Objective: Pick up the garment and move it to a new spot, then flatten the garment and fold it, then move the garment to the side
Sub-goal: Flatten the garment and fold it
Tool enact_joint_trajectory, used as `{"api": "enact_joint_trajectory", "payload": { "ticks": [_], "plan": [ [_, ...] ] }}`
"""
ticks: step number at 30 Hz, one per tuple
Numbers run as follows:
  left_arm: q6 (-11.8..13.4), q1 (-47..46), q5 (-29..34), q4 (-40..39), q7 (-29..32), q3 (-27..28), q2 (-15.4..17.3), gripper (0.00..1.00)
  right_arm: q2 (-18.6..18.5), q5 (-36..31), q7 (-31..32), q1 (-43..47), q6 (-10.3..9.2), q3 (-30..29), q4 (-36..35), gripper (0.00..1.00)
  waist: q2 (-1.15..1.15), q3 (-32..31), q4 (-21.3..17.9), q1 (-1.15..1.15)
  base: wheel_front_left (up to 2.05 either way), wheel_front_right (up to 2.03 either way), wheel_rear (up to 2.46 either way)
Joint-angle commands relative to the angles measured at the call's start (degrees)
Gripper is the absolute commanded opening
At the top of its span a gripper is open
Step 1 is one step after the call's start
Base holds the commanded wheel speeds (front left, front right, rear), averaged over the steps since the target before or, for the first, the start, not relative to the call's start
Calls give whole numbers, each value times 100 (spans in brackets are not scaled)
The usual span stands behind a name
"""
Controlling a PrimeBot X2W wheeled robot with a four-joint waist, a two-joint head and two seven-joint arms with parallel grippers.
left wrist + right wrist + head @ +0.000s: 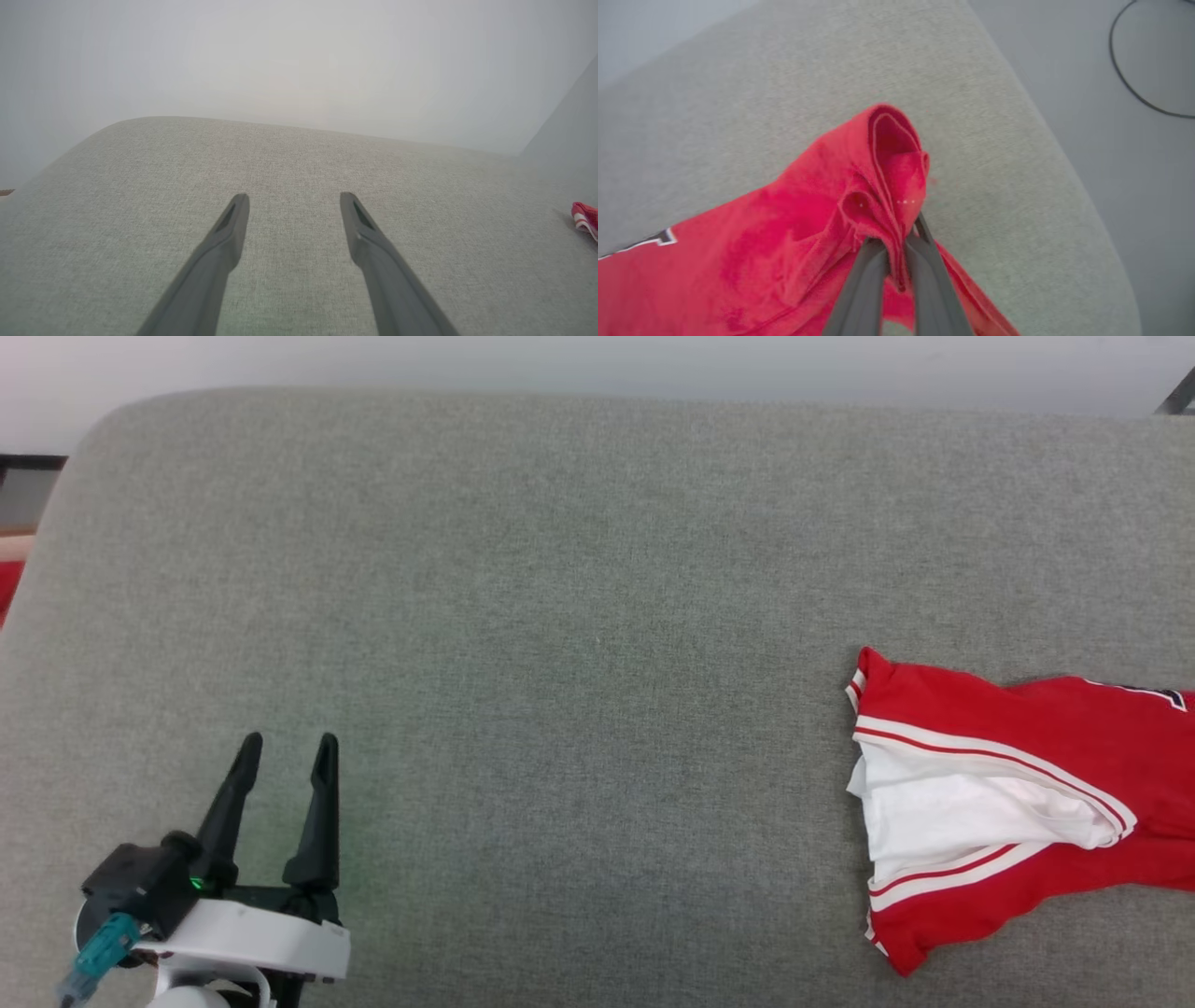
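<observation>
Item: garment (784, 224), bunched fold clamped in our right gripper (899, 242), remainder lying left of its fingers on the grey surface (560, 616). Our left gripper (287, 742): fingers apart, garment well to its right.

You've got the garment (1008, 803) on the worktop (560, 616), far right; left tool (288, 739) near-left, well apart.

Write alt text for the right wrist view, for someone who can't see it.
The right claw is shut on a bunched fold of a red jersey T-shirt, which trails to the lower left across a grey surface. Black white-outlined lettering shows at the left edge, and a dark cable loops on the floor at upper right.
</observation>
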Motion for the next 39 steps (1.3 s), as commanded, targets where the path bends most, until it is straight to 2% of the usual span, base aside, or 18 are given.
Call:
{"api": "enact_joint_trajectory", "payload": {
  "ticks": [1,5,10,15,19,29,39],
  "plan": [
    [-15,-5,-7,15,4,-7,-12,100,47,75,17,-18,-4,101,-82,0,0,-46,-15,0,0,0,0],
    [-15,60,-47,55,4,0,-52,100,241,524,146,119,-4,659,-708,0,0,-171,-53,0,0,0,0],
    [-15,137,-111,96,4,21,-101,100,475,934,477,378,-4,1506,-1835,0,0,-305,-116,0,0,0,0],
    [-16,189,-173,98,4,12,-126,100,662,1133,727,442,-4,2358,-2746,0,0,-406,-106,0,0,0,0],
    [-16,202,-220,79,4,-16,-149,100,820,1174,894,309,-4,3018,-3129,0,0,-428,-53,0,0,0,0],
    [-16,166,-286,50,4,-89,-228,100,1192,1002,870,-218,-4,4232,-3032,0,0,-342,190,0,0,0,0],
    [-16,124,-295,67,4,-103,-290,100,1233,892,505,-489,-5,4939,-2515,0,0,-287,359,0,0,0,0]
  ]
}}
